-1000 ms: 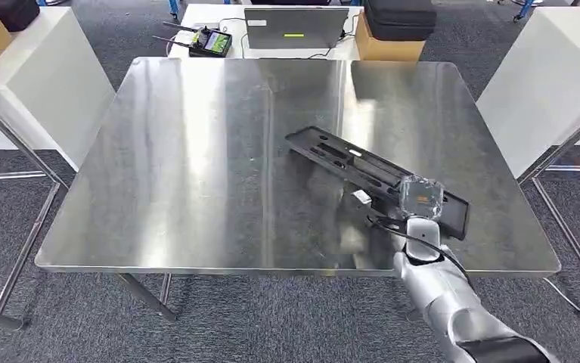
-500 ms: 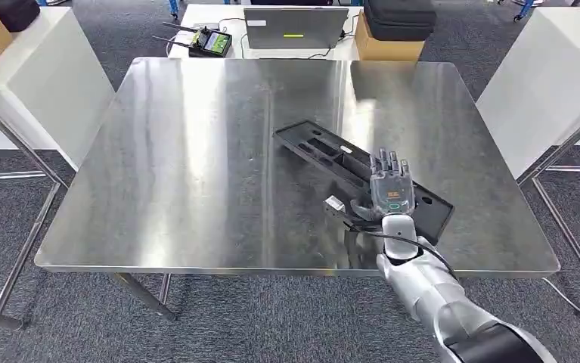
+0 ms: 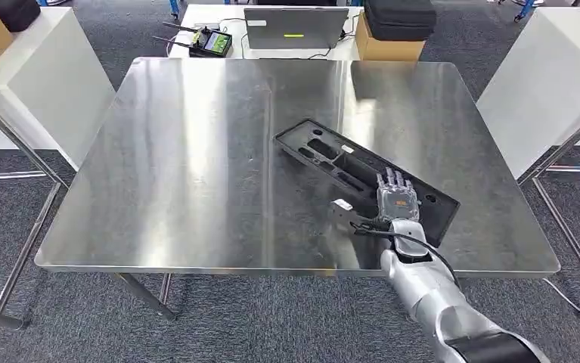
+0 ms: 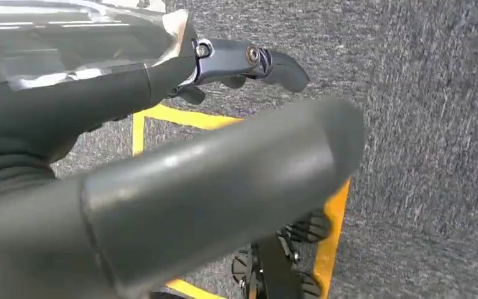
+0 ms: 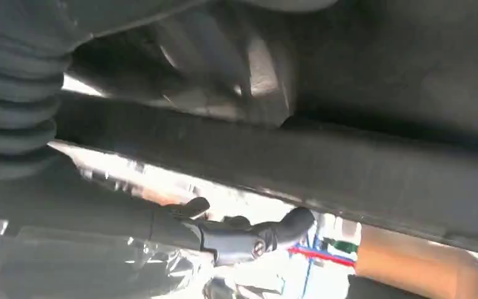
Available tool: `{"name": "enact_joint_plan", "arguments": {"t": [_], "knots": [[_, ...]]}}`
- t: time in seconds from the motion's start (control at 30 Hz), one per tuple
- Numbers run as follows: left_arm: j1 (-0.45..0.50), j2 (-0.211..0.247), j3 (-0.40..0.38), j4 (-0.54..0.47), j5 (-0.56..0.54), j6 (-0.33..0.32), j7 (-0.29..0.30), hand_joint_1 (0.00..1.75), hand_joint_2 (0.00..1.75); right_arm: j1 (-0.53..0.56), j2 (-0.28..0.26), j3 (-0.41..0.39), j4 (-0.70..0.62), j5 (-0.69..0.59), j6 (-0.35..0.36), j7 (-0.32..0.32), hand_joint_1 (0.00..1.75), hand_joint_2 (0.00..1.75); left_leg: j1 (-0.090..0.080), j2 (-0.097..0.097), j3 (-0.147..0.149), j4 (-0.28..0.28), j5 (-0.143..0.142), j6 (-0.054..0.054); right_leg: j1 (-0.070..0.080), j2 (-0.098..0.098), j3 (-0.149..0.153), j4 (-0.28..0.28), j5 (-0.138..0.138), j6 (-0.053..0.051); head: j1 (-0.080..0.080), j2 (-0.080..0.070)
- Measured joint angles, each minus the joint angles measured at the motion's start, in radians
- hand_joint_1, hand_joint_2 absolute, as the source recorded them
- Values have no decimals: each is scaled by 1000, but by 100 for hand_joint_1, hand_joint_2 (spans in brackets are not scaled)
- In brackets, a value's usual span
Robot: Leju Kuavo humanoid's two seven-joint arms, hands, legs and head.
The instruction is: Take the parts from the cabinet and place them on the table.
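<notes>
We see the black part (image 3: 362, 175), a long flat tray-like piece with cutouts, lying diagonally on the steel table (image 3: 196, 166), toward its near right quarter. Right hand (image 3: 395, 198) rests over the near end of the part, palm down, fingers stretched along it; in the right wrist view the part's dark edge runs across close up with the hand (image 5: 248, 237) beneath it, so whether it actually grips we can't tell. Left hand (image 4: 180, 180) hangs over grey carpet with yellow floor tape (image 4: 333, 237); fingers look loosely extended, nothing visibly in them, but it's too close to be sure. A black cable (image 3: 392, 234) runs along the right wrist. Behind the table: a white desk (image 3: 196, 19) with a laptop (image 3: 296, 26), a handheld controller with green screen (image 3: 211, 41), a cardboard box (image 3: 389, 47) with a black case (image 3: 400, 17) on top. White panels (image 3: 44, 83) stand just beside the table on both sides; metal frame legs (image 3: 14, 144) near left. Table top is shiny, streaked with reflections. Floor is dark grey carpet (image 3: 271, 318).
</notes>
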Motion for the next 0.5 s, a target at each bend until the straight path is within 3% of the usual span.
{"name": "enact_joint_plan", "arguments": {"t": [0.13, 0.27, 0.5], "knots": [[0, 0, 11, 0, -2, -3, 1, 0, 0, 42, 5, -66, -57, -22, -44, -51, 0, 175, 0, -1, 0, 0, 0, 0, 0, 0, 0, 0, 0, 0, 0, 0], [0, -1, 28, 0, -19, -8, 5, 0, 0, 115, 27, -132, -196, -106, -72, -150, 0, 175, 0, 0, -1, 0, 0, 0, 0, 0, 0, 0, 0, 0, 0, 0], [0, -2, 45, 0, -29, -7, 6, 0, 0, 173, 49, -139, -332, -110, -99, -174, 0, 175, 0, 0, 0, 0, 0, 0, 0, 0, -1, 0, 0, 0, 0, 0]]}}
